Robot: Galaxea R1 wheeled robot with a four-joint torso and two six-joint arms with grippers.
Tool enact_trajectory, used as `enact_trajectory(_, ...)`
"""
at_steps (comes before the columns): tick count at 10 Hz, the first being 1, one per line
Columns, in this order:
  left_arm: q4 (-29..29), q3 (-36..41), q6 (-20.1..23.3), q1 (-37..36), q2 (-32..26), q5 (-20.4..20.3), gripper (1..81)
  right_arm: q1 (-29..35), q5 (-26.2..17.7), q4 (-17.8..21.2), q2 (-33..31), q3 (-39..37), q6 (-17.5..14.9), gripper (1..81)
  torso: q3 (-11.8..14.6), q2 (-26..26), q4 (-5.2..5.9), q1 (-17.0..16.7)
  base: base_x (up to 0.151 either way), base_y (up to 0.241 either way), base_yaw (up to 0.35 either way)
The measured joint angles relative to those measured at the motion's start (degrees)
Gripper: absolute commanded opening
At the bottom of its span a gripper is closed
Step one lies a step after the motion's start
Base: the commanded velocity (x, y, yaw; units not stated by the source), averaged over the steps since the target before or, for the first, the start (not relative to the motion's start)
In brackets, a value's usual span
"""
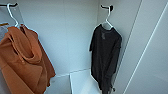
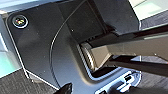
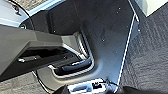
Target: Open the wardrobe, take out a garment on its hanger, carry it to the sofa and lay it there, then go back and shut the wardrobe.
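white panels of the open wardrobe point(image 1: 75, 30) fill our head view: a plain back wall, a side wall at the right, and a pale floor at the bottom. at the far right a white door point(image 1: 150, 62) stands swung out, its long edge running slantwise down the picture.

the black t-shirt point(image 1: 105, 60) hangs inside at the right, close to the side wall, long and limp, its hem reaching down near the wardrobe floor. it sits on a thin white hanger point(image 1: 108, 21), whose hook is caught on a short dark bar point(image 1: 107, 7) near the top.

at the left we see the orange hooded garment point(image 1: 22, 62), bulky and folded on itself, hanging from a second white hanger point(image 1: 12, 15) on another dark bar point(image 1: 8, 5). the two garments hang well apart, with bare white wall between them.

our wrist views give us dark parts of our own body and grey carpet point(image 3: 147, 57) beneath. the left pincer and the right pincer are both released.
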Motion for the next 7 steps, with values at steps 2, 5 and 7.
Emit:
enact_trajectory(2, -0.20, 0.59, 0.00, 0.24, -2.06, 1.84, 81.1, 0.05, -0.01, 0.00, 0.00, 0.00, 0.02, 81.1, 0.00, 0.00, 0.00, 0.00, 0.000, 0.000, 0.000)
enact_trajectory(5, -0.28, 4.11, 0.02, 0.22, -3.96, -3.08, 81.1, 0.27, 0.02, 0.00, -0.02, 0.00, 0.02, 81.1, 0.00, 0.00, 0.00, 0.00, 0.000, 0.000, 0.000)
enact_trajectory(7, -0.24, 5.16, 0.02, -0.89, -3.34, -3.12, 81.1, 0.28, 0.02, -0.02, 0.00, 0.00, 0.02, 81.1, 0.00, 0.00, 0.00, -0.02, 0.000, 0.000, 0.000)
